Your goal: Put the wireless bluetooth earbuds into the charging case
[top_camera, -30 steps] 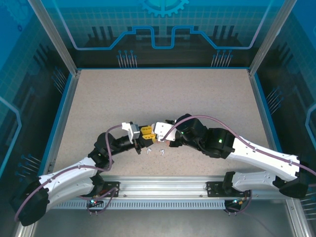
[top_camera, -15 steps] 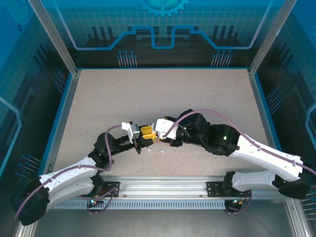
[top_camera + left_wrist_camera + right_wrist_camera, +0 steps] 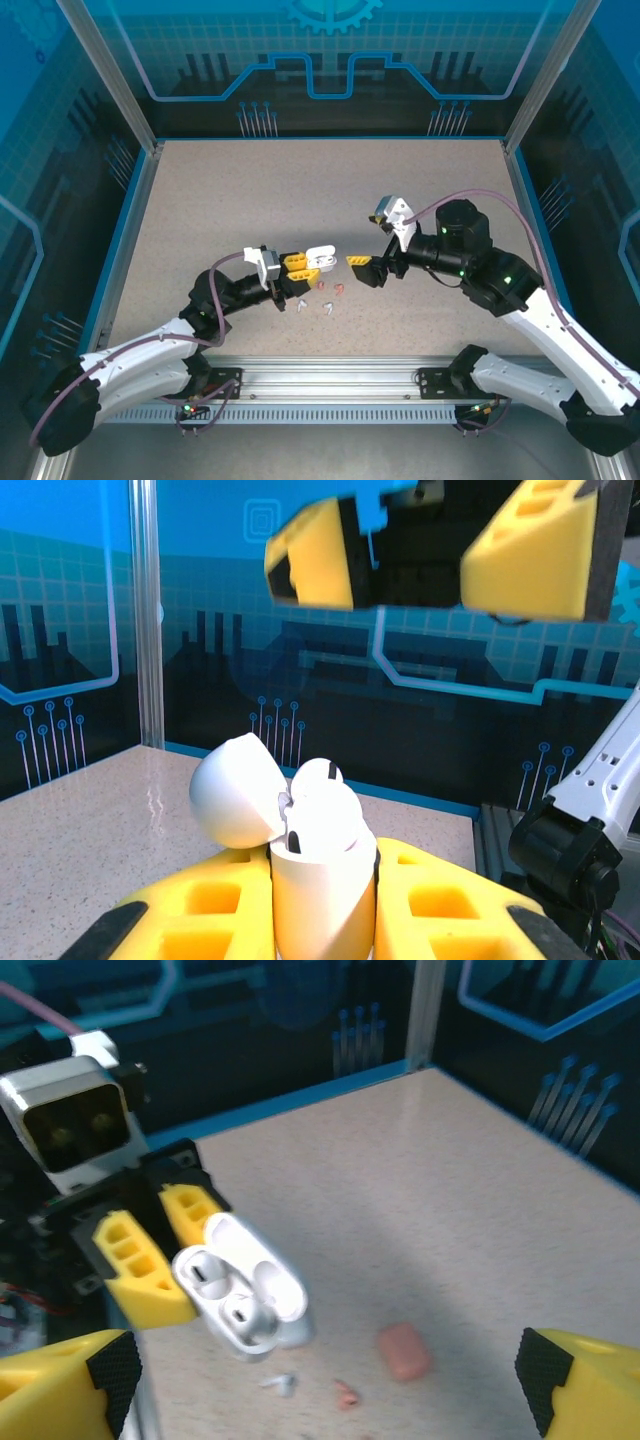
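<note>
White charging case, lid open, tilted, clamped in left pincer; 2 white earbuds seated inside. Loose on desk nearby: white bud w/ salmon bud beside it.

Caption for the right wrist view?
Left jaws grip an open white charging case; loose earbuds lie on the table.

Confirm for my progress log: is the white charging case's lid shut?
No, the white charging case stands with its lid flipped wide open.
</note>
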`<state>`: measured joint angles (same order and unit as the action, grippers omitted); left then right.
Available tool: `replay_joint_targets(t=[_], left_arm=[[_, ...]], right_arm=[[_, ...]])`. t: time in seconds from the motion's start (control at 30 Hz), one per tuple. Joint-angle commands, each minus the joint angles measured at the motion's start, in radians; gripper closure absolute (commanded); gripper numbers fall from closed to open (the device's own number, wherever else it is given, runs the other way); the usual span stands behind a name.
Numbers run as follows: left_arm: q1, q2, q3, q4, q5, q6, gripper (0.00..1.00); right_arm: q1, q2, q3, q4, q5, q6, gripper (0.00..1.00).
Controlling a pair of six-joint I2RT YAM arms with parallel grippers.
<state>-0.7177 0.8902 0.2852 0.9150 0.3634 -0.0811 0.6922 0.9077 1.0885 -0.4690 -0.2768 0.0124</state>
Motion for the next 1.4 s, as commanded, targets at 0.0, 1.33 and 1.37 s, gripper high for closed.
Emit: replay_joint_targets(t=[0.0,1.33,1.37], left_arm=[[-0.010,0.002,0.039,0.068,0.013,-0.028,1.00],[-0.014,0.045,0.059,0.085,0.018,-0.034,1.00],[-0.015,0.044,0.061,0.085,0.026,-0.037,1.00]], right_arm=[[-0.034,0.021,-0.056,0.128,-0.231,0.180,0.00],[-0.042,0.118,0.054,-0.069,-0.258,0.128,0.19],[-0.044,0.108,0.051,-0.077,-0.234,0.090,0.18]])
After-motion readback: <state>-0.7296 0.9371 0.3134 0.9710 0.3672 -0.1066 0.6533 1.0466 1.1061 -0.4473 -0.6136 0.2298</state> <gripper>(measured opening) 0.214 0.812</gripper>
